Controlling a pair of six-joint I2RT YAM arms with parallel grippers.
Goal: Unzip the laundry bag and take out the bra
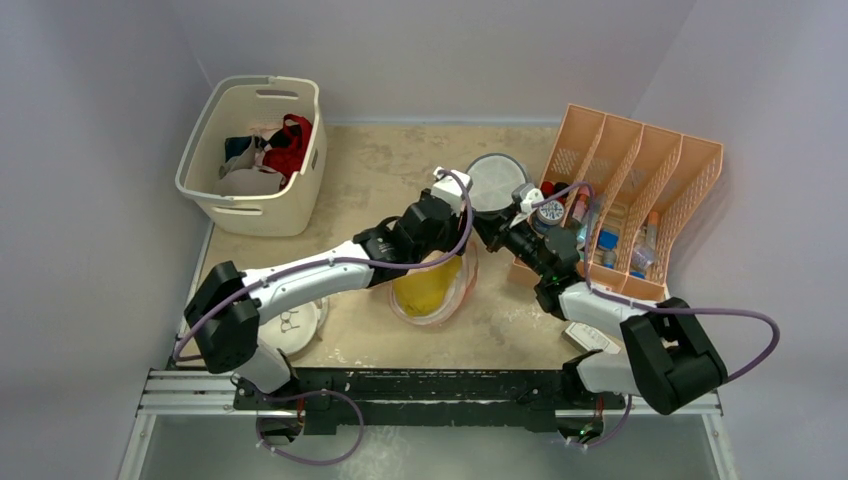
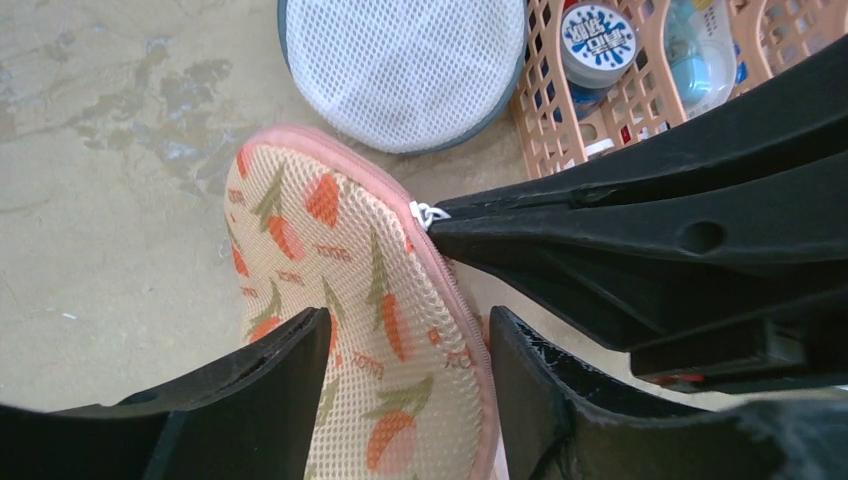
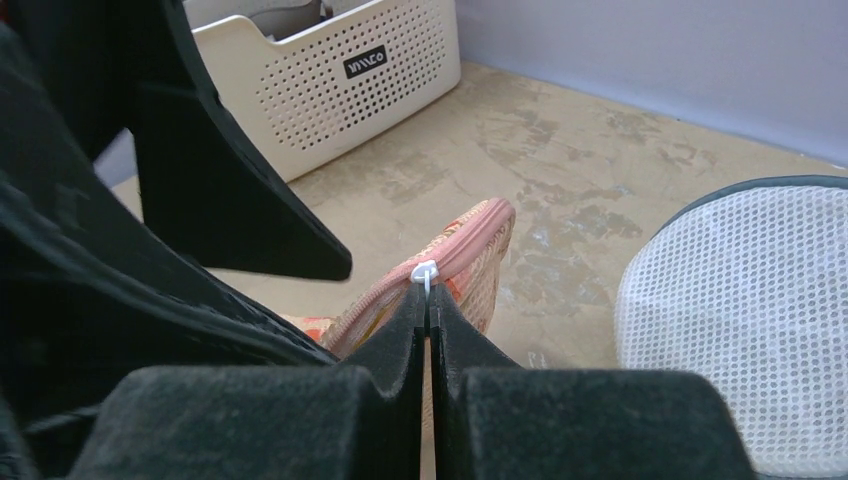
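The laundry bag point(image 1: 452, 292) lies mid-table, a cream case with orange flower print and pink zip edging. It is part open, and the mustard-yellow bra point(image 1: 425, 288) shows inside. In the left wrist view my left gripper point(image 2: 410, 325) is closing on the bag's raised printed flap point(image 2: 340, 270), one finger on each side. My right gripper point(image 3: 428, 295) is shut on the white zip pull point(image 3: 424, 272) at the pink edge. The pull also shows in the left wrist view point(image 2: 428, 213). In the top view the two grippers meet over the bag's far lobe, left point(image 1: 452, 240) and right point(image 1: 483, 228).
A round white mesh bag point(image 1: 497, 180) lies just beyond the grippers. A peach divider rack point(image 1: 640, 190) with bottles stands at the right. A cream basket point(image 1: 255, 150) with a red garment point(image 1: 290, 145) stands at the back left. Another round white bag point(image 1: 295, 325) lies under the left arm.
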